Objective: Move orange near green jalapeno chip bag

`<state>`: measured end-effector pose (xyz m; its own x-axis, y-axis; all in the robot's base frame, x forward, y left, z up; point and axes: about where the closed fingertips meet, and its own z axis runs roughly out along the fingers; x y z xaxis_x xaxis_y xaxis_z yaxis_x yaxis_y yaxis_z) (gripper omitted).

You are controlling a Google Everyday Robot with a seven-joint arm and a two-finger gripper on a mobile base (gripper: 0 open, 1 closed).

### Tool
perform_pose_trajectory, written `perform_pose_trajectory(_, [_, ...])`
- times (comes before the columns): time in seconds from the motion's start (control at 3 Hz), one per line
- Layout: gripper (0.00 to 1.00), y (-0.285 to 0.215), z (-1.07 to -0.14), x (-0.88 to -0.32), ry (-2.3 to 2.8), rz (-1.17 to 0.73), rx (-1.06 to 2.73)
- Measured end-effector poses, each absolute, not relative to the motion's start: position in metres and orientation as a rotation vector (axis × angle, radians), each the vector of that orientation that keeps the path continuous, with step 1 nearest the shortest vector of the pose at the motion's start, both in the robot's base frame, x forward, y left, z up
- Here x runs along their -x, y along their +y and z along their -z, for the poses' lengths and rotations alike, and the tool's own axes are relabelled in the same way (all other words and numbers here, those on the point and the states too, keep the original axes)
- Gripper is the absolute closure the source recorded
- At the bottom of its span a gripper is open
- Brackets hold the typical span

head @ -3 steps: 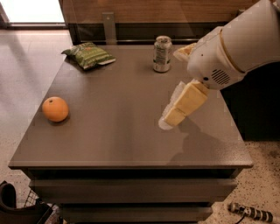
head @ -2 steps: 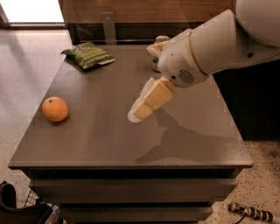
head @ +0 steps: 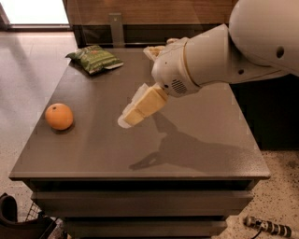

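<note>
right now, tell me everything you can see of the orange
The orange is round and bright orange, with a small dark spot on top. It sits whole on the grey table, near the left edge as the camera sees it, touching nothing else. The pincer hangs over the table's middle, apart from the fruit.

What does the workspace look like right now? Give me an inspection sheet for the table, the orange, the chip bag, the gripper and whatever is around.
Surface: grey-brown table, matte, arm shadow on it.
Job's things: orange near the left edge; green jalapeno chip bag at the far left corner, well apart from it.
Clutter: nothing else seen; the arm hides part of the far side.
Grippers: gripper above the table's middle, right of the orange, not touching it.
Cables: striped cable-like piece on the floor, lower right.
Surroundings: pale floor, wooden panel behind.
</note>
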<state>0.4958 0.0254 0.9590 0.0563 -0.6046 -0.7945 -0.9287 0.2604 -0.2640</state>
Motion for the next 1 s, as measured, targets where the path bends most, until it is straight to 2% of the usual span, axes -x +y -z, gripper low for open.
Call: perform_pose_trajectory(1.0, [0.00, 0.126, -0.909, -0.516, 1.627, -0.606, 1.456])
